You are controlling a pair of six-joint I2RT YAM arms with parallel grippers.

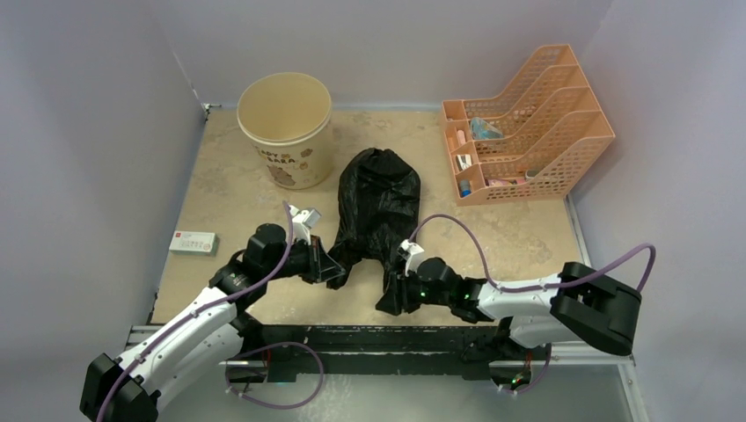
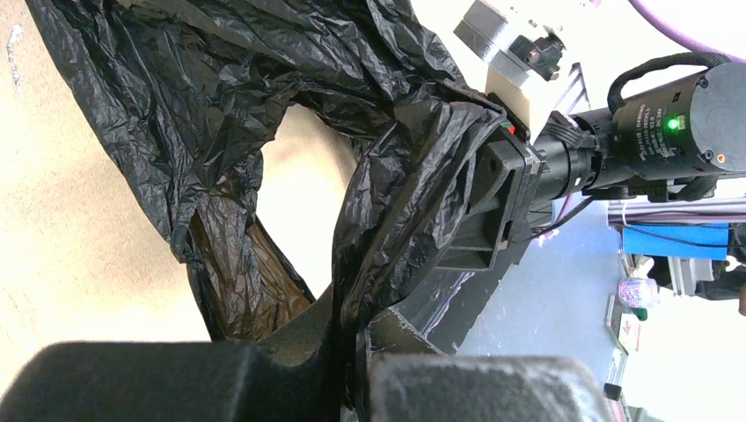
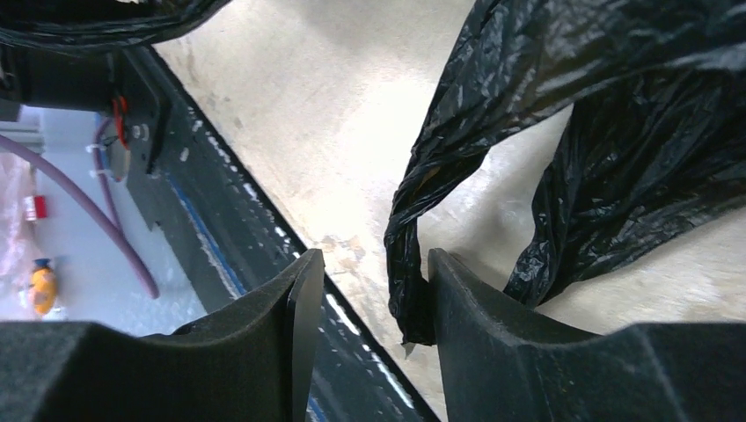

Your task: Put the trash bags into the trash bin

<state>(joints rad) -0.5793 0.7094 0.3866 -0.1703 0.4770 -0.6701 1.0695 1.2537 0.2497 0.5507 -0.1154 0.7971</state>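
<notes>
Beige tabletop (image 1: 229,189) carries the black trash bag (image 1: 378,198) at its middle, just beside the upright trash bin (image 1: 286,132) at the back left. Left hand (image 2: 352,338) is closed on one part of the bag's near end. Right hand (image 3: 374,272) is open; a bag handle (image 3: 406,290) lies between its fingers, against one of them.

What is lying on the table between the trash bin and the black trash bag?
Nothing. The top view shows only a narrow bare strip of tabletop between trash bin and trash bag.
</notes>
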